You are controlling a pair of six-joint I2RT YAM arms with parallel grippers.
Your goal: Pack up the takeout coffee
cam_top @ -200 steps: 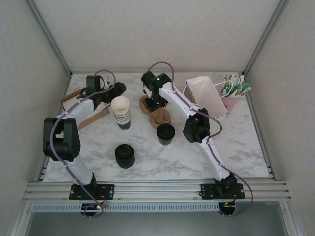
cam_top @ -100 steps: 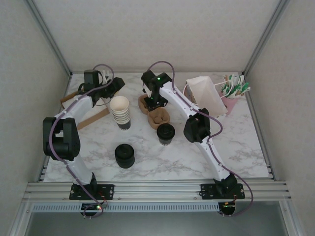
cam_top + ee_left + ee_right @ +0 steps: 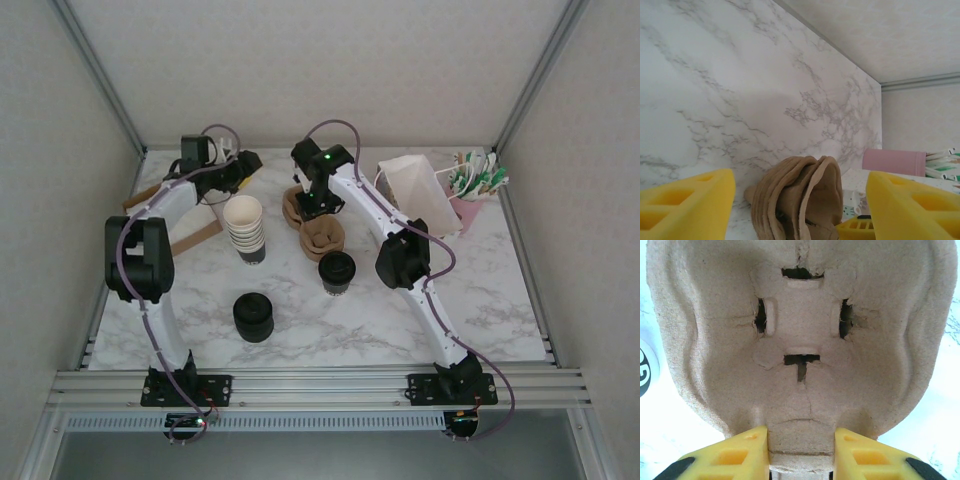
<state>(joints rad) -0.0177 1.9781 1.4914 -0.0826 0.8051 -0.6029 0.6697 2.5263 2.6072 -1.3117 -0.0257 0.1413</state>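
My right end effector (image 3: 801, 442) is clamped on the near rim of the pulp carrier (image 3: 800, 335), the lip pinched between both fingers. Over the last second the carrier has shifted a little toward the back of the surface (image 3: 400, 320) under that grip, so I judge I am dragging or tipping it to set it up, not lifting it clear yet. My left end effector (image 3: 243, 163) has moved a little back and to the right, its fingers (image 3: 690, 197) spread wide with nothing between them, looking across at the carrier from behind. The takeout coffee (image 3: 337, 271) stands upright, lid on, just in front of the carrier and untouched. It is not yet packed; a cup well has to sit flat and steady first.
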